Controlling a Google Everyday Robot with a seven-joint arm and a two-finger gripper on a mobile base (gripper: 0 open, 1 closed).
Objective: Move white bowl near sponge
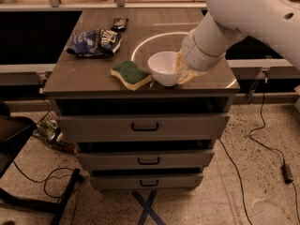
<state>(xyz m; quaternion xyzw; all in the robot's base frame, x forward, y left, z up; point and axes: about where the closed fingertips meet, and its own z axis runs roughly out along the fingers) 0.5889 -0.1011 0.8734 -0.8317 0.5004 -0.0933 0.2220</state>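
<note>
Releasing white bowl beside sponge — end effector.

Blue-and-white snack bag, small dark object atop drawer cabinet

White arm reaches in from upper right; wrist angled down-left; tool low, mid-view.

glossy white bowl, foam sponge, matt tabletop, smooth plastic end effector at the bowl's rim.
</note>
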